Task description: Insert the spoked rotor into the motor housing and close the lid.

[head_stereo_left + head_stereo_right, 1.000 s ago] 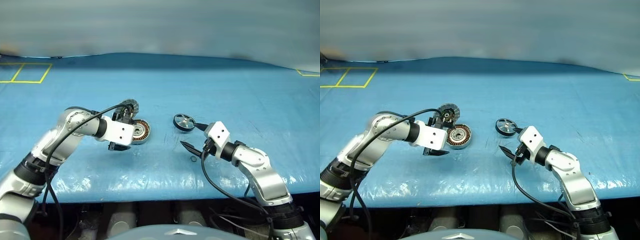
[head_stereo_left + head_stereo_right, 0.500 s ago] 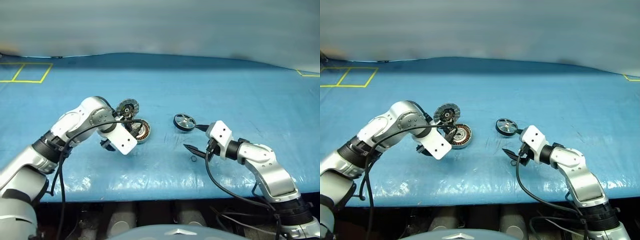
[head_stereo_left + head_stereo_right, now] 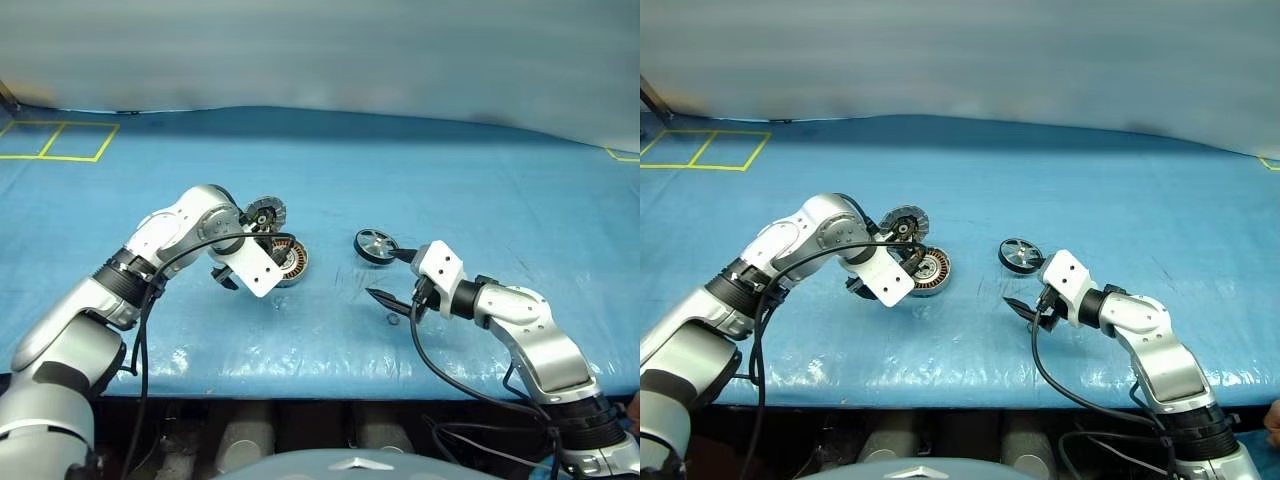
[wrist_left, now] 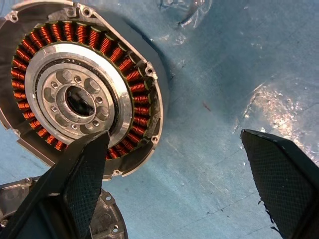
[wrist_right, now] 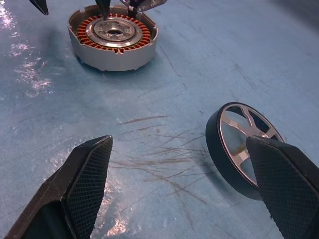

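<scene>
The motor housing [image 4: 79, 84] lies on the blue bench [image 3: 450, 190], windings up, its lid [image 3: 903, 224] tilted up behind it. The left hand [image 4: 179, 184] hangs over it, fingers spread wide and empty. The right hand [image 5: 184, 184], also wide open and empty, sits just beside the spoked rotor [image 5: 244, 149], which lies tilted.

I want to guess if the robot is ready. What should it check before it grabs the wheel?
1. Right pincer open: ok.
2. Rotor free, lying tilted on the table, beside one right finger: ok.
3. Housing open, copper windings showing: ok.
4. Lid swung off the housing: ok.
5. Left pincer open, not gripping: ok.
6. Left finger clear of the housing's opening: not ok, it hangs over the windings.
</scene>
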{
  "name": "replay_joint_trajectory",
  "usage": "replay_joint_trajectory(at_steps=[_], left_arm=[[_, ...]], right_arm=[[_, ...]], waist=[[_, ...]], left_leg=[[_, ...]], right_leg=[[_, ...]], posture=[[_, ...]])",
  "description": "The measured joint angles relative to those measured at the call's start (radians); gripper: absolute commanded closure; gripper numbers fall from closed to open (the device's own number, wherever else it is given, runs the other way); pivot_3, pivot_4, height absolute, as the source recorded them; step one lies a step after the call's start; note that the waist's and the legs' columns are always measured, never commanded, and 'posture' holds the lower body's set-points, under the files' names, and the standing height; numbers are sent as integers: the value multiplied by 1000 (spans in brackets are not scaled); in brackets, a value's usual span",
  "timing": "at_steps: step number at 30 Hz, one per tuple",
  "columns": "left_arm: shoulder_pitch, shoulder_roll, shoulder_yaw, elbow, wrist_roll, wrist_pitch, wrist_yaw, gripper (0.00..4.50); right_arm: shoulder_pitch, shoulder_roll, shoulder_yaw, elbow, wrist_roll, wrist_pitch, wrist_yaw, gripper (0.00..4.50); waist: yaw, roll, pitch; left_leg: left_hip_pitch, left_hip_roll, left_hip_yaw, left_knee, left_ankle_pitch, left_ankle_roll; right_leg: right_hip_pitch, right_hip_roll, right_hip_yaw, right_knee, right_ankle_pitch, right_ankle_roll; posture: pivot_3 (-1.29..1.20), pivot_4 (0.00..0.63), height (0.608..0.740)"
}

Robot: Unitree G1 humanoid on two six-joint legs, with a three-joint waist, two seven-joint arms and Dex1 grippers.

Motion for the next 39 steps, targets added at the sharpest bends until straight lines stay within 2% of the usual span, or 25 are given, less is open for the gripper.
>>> replay_joint_trajectory(at_steps=[8, 18, 31, 39], left_arm=[[0, -7, 2, -14, 14, -7, -3, 0], [3, -63, -2, -14, 71, -27, 52, 0], [-2, -67, 3, -65, 87, -3, 59, 0], [8, -94, -16, 7, 139, 13, 115, 0]], right_arm=[[8, -29, 0, -2, -1, 19, 14, 16], [-11, -37, 2, -2, -1, 21, 31, 16], [-30, -66, 3, -5, -1, 40, 59, 16], [-32, -68, 7, -7, -1, 53, 70, 16]], waist=[[1, 0, 0], [1, 0, 0], [-5, 0, 0], [-6, 0, 0]], left_leg=[[-1, 0, -1, 1, 0, 0], [-1, 0, -1, 1, 0, 0], [-1, 0, -1, 0, 0, 0], [-1, 0, -1, 0, 0, 0]], right_leg=[[0, 0, 0, 0, 0, 0], [0, 0, 0, 1, 0, 0], [-1, 1, 0, 1, 0, 0], [-1, 1, 0, 1, 0, 0]], posture=[[0, 150, 740], [0, 150, 740], [0, 150, 740], [0, 150, 740]])
